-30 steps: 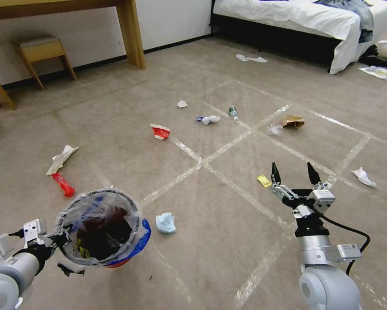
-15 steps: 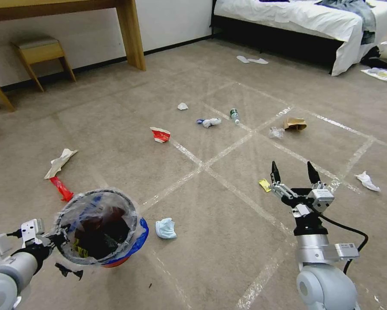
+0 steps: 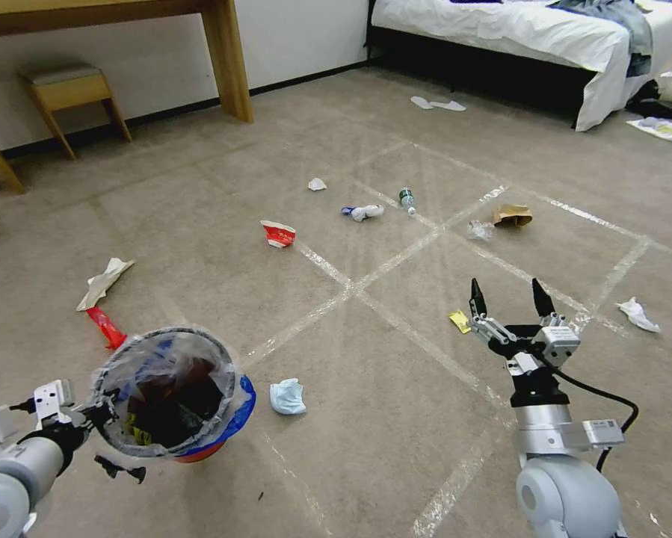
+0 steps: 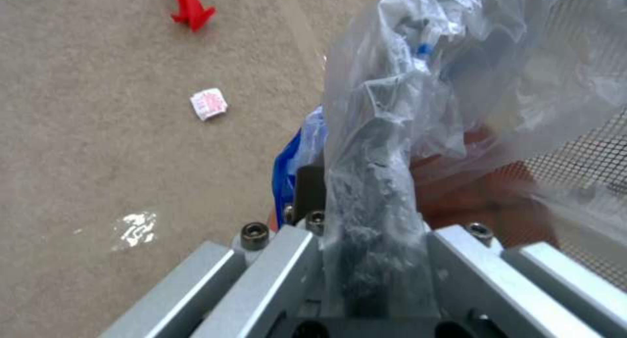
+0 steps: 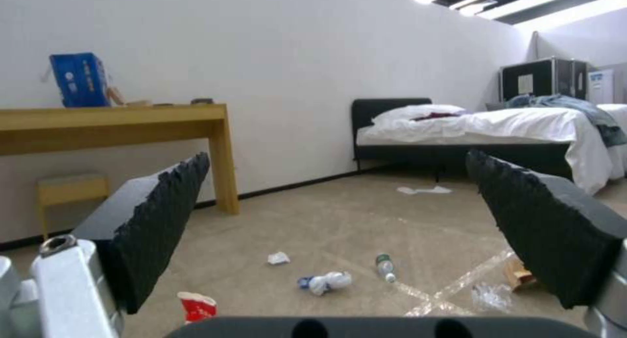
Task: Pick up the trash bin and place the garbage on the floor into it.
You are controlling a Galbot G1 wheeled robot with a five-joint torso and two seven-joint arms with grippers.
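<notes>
The red trash bin (image 3: 173,401), blue-rimmed and lined with a clear bag, hangs just above the floor (image 3: 395,373) at the lower left. My left gripper (image 3: 100,415) is shut on its rim; the left wrist view shows bag and rim (image 4: 372,196) clamped between the fingers. My right gripper (image 3: 509,299) is open and empty above the carpet, beside the yellow wrapper (image 3: 460,322). Garbage lies scattered: a crushed cup (image 3: 278,233), a tissue wad (image 3: 317,184), a bottle (image 3: 406,199), a brown paper bag (image 3: 511,215) and a pale blue wad (image 3: 287,396) near the bin.
A wooden desk leg (image 3: 227,56) and stool (image 3: 70,90) stand at the back left, a bed (image 3: 545,37) at the back right, with white slippers (image 3: 436,104) before it. More litter lies left of the bin (image 3: 105,327) and far right (image 3: 637,314).
The whole picture has shifted slightly, so the camera moved. The bin stays held in the left gripper and the right gripper stays open in the same pose.
</notes>
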